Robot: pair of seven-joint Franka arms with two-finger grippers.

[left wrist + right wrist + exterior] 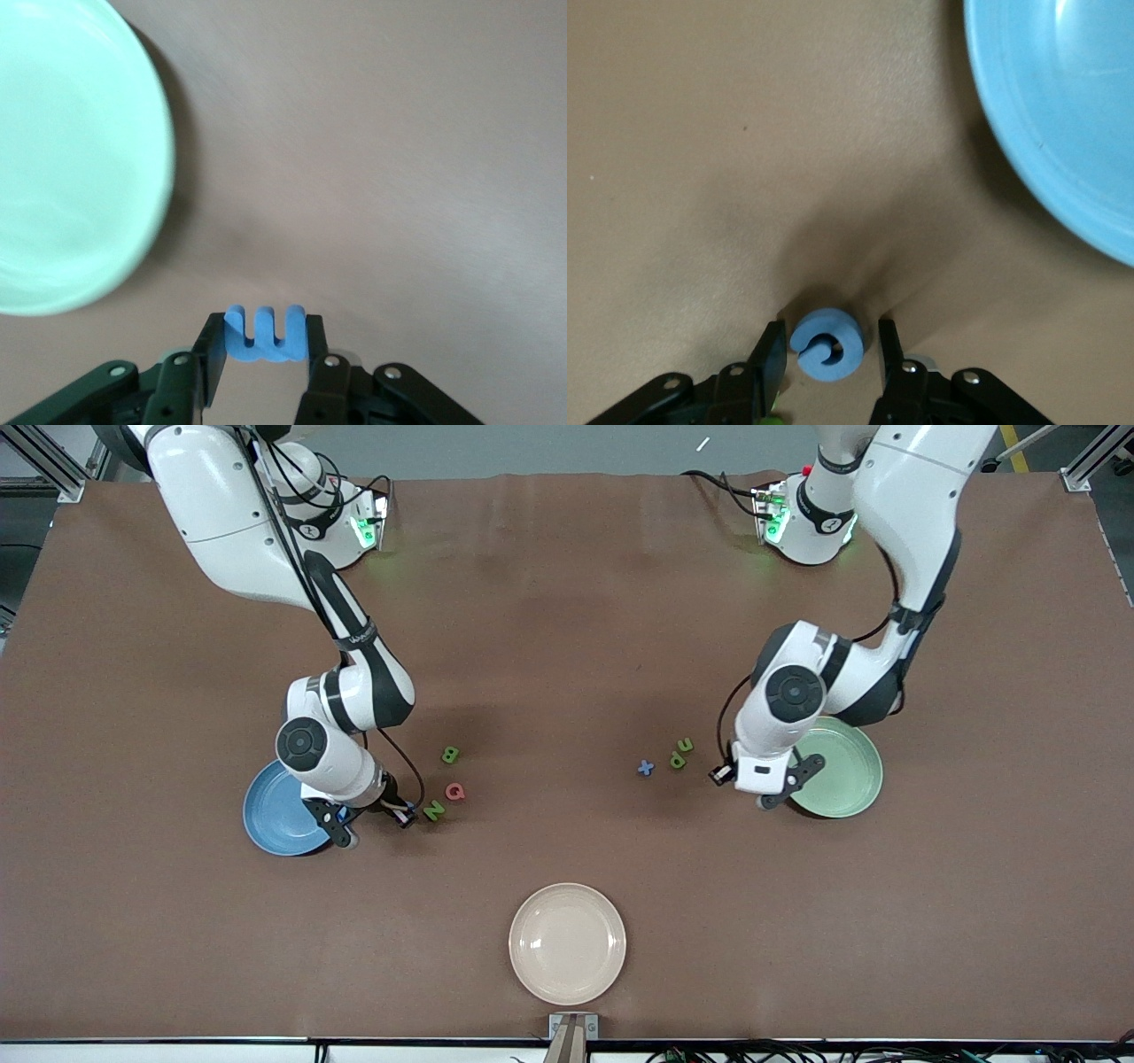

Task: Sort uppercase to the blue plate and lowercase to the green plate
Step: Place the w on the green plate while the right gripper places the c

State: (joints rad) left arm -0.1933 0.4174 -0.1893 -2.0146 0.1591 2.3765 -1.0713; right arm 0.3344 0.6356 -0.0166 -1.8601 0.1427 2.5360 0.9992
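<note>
Front view: I am seeing the brown table [567, 646] carrying everything; the cream plate [567, 943] is lying nearest the camera, the green plate [842, 769] toward the left arm's end, the blue plate [282, 812] toward the right arm's end; the left gripper [266, 354] is hanging just beside the green plate, its fingers pinching the blue m [266, 335]; the right gripper [828, 354] is sitting low beside the blue plate, jaws a little apart around the blue G [827, 342], whether gripping I cannot tell; green B [450, 755], pink Q [454, 791] and green N [433, 810] are lying near it; blue x [646, 767], green p [677, 760] and green u [685, 744] are resting between the arms, nearer the green plate
</note>
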